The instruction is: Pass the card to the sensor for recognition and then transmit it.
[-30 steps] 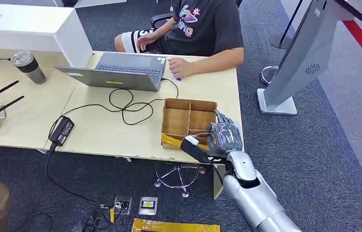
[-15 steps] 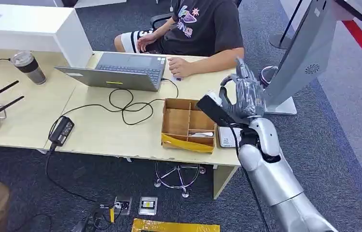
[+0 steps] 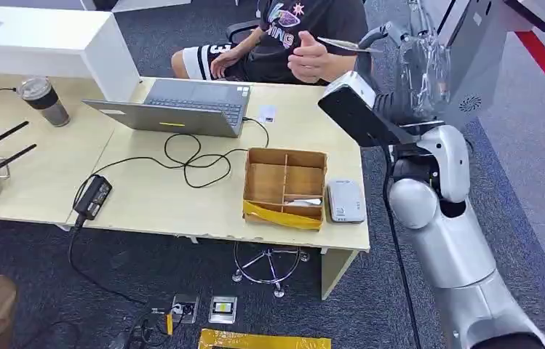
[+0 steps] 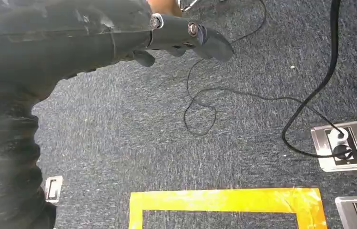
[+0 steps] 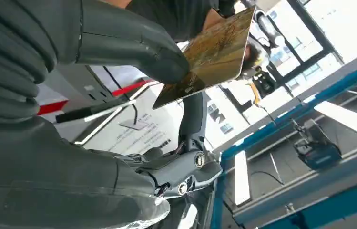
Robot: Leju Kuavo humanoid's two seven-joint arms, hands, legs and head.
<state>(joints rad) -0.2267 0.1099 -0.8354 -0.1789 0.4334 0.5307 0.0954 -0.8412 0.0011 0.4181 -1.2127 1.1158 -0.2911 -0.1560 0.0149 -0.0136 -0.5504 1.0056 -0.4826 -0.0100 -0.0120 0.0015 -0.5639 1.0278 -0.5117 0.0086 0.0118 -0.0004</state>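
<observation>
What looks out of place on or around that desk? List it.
Nothing looks damaged or spilled. Only small disorder: a black cable loops loosely across the desk from the laptop, and a small card lies loose beside it. The right hand holds its card up toward the person's hand.

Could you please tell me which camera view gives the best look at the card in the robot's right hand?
The right wrist view: the card is large and close there, pinched under the right hand's thumb, its brownish face showing. The head view has the card as a thin edge-on sliver beside a person's hand. The left wrist view looks at carpet.
</observation>
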